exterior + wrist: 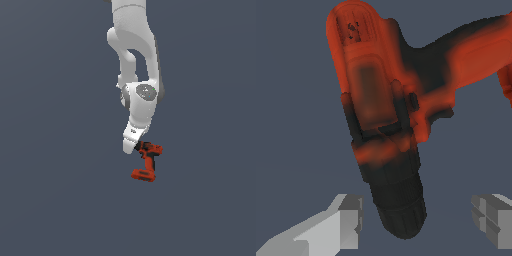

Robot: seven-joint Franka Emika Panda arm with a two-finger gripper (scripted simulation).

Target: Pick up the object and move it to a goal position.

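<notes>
Red-orange plastic with black trim marks the drill (147, 161), which is seen lying on the flat grey surface (50, 200) directly under the arm (137, 75), its base toward the exterior view's bottom. The end effector (418, 222) is held wide, nothing gripped; in the wrist view the black nose lies between the two fingers (348, 220), with clear gaps on both sides. A good grasp is judged to need a lower descent and centring before closing, so the rounded body is squeezed evenly and not tipped. The fingertips are hidden in the exterior view, the drill's base is cut off in the wrist view, and no goal marker is seen.
</notes>
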